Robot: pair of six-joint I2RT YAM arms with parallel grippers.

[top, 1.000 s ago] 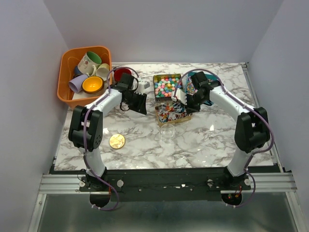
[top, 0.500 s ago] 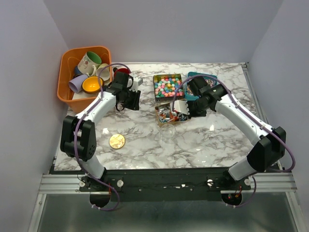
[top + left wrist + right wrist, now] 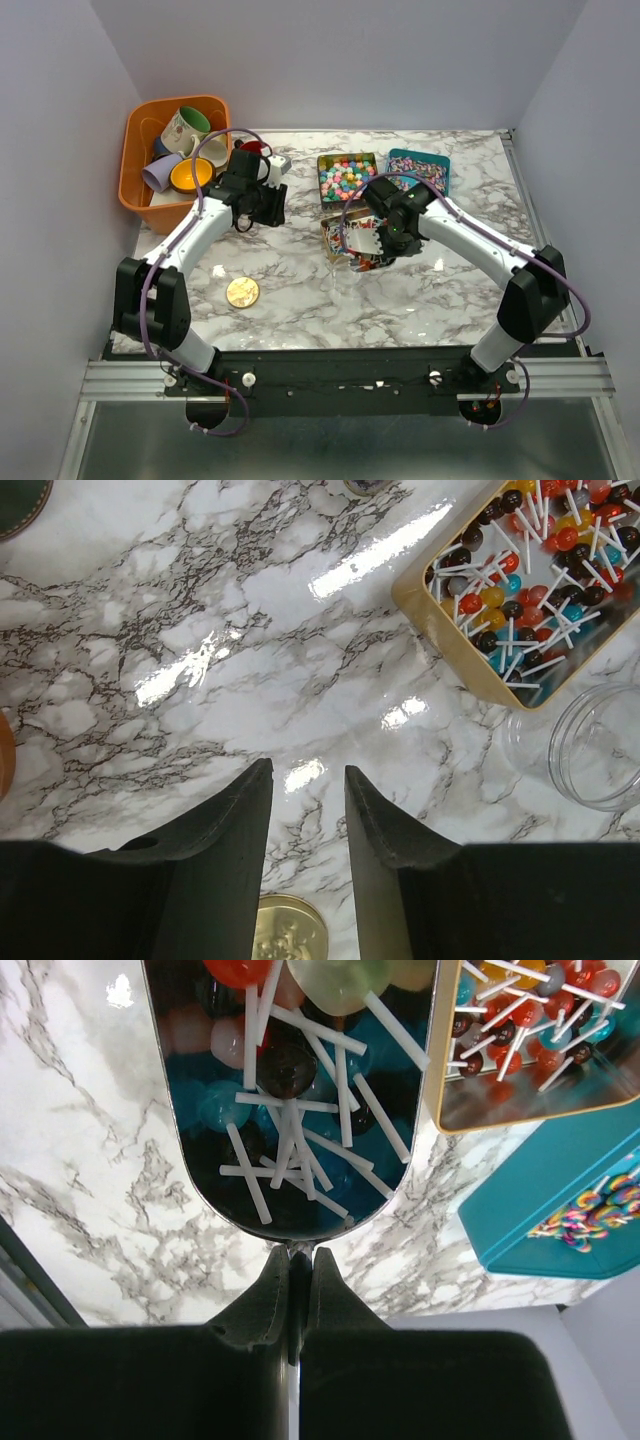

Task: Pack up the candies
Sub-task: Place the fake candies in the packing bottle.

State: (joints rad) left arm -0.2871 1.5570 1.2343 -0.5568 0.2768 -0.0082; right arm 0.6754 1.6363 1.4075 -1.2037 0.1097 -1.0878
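Note:
The candies lie in open boxes: small round balls in a gold tin [image 3: 346, 177], stick lollipops in a second gold tin [image 3: 340, 243] [image 3: 530, 580] [image 3: 540, 1040], swirled ones in a teal tray [image 3: 418, 168] [image 3: 560, 1210]. My right gripper [image 3: 388, 236] [image 3: 300, 1260] is shut on the thin handle of a metal scoop [image 3: 290, 1090] that holds several lollipops; it hovers over the lollipop tin's right side. A clear jar [image 3: 347, 272] [image 3: 590, 745] stands just in front of that tin. My left gripper [image 3: 262, 208] [image 3: 308, 780] is open over bare marble, nothing between its fingers.
An orange bin [image 3: 140, 190] of mugs sits at the back left, a red cup [image 3: 255, 150] beside it. A gold lid [image 3: 242, 292] [image 3: 290, 930] lies flat on the marble table [image 3: 450, 290] at the front left.
The right arm has carried the scoop up and a little back toward me, still over the lollipop tin. The left arm has drawn back and left, away from the tins.

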